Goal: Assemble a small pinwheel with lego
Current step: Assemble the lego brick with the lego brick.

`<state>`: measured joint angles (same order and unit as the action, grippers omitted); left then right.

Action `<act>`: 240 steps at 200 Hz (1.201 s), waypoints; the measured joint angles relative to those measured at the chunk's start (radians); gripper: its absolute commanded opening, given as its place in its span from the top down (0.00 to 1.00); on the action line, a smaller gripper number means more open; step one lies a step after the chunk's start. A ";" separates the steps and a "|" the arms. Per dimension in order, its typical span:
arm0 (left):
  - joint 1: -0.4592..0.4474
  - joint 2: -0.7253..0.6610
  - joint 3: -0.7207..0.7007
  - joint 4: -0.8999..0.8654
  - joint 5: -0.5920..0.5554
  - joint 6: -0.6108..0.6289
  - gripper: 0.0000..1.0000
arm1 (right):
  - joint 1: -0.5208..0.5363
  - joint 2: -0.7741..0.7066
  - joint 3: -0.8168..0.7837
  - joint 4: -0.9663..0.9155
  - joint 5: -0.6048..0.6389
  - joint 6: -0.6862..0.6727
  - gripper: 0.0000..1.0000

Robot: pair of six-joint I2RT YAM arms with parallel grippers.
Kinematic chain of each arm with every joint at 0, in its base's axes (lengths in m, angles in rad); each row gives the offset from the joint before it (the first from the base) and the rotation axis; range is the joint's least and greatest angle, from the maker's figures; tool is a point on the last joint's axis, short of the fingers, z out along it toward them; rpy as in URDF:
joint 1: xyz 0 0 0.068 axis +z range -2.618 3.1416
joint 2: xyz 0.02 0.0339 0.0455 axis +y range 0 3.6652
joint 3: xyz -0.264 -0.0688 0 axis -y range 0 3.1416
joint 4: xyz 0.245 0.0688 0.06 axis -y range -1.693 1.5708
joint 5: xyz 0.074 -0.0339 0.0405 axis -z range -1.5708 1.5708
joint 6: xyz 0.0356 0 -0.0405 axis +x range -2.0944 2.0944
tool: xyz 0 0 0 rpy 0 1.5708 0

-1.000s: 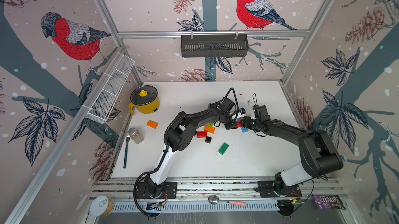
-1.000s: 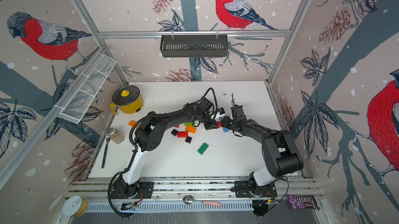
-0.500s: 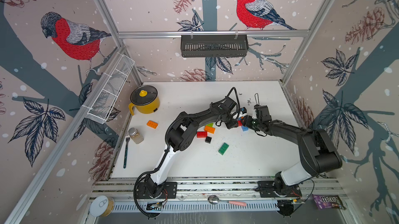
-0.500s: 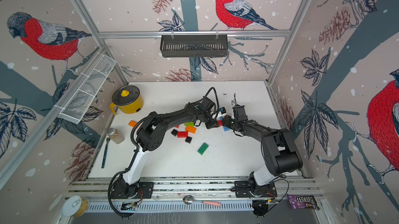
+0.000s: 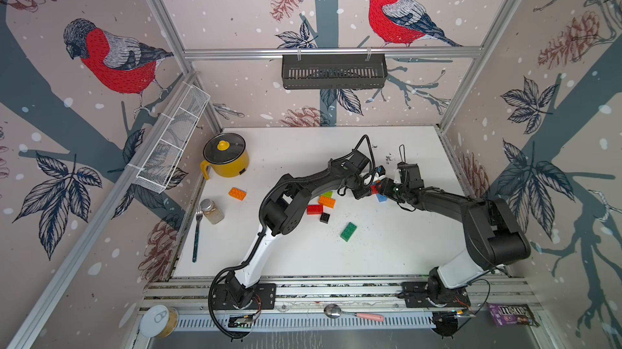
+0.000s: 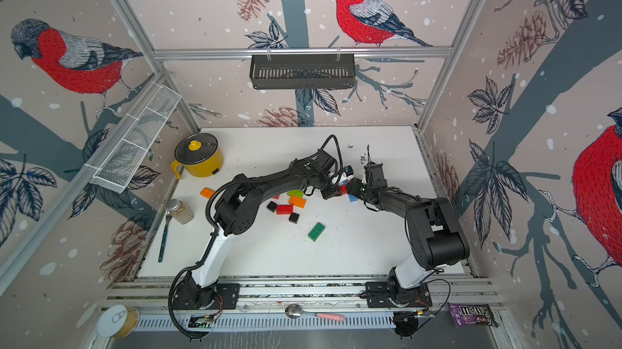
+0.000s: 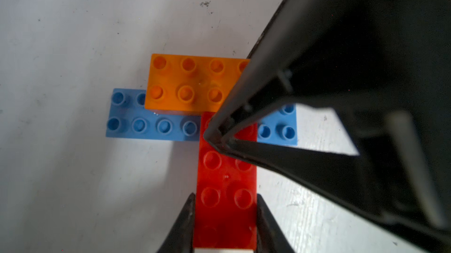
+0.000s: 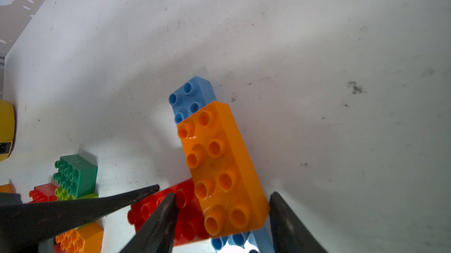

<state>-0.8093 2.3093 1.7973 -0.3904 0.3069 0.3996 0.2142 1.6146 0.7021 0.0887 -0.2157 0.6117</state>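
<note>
At the left gripper (image 7: 225, 197), jaws pinched on the tail of the red brick (image 7: 227, 173), one finger flat on each long side. Red's long axis runs straight out ahead of these jaws. Its far end lies over the blue base (image 7: 151, 127), crossing it square; whether the studs have seated there, cannot tell. Just beyond that far end sits the orange brick (image 7: 188, 81), its long axis across the left jaws' line and along the blue, with red's end butting its long side. At the right gripper (image 8: 222, 195), jaws spread, straddling orange's near end; orange's long axis runs straight away from them. One fingertip (image 7: 217, 133) is over red's far end, right at the joint, with a sliver of red showing between it and orange. The other finger stands just beside orange's opposite corner. No pinch seen. Judgement: the move turns on that crossing, since red needs pressing straight down onto blue, square to it. The right arm is nearer the joint and placed to press or brace. The left holds only the tail, so a twist there could lever red off.
</note>
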 measured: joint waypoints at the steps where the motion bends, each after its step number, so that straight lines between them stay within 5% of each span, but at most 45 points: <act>1: 0.000 0.000 0.000 0.000 0.000 0.000 0.77 | 0.000 0.000 0.000 0.001 -0.001 0.001 0.40; 181: 0.020 -0.015 0.002 -0.063 -0.017 0.013 0.50 | 0.003 -0.027 0.098 -0.201 0.034 0.006 0.34; 240: 0.036 -0.181 -0.128 0.024 0.037 -0.011 0.38 | 0.011 -0.063 0.168 -0.342 0.015 -0.043 0.16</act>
<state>-0.7731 2.1284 1.6691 -0.3660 0.3435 0.3882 0.2253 1.5517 0.8703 -0.2531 -0.2005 0.5682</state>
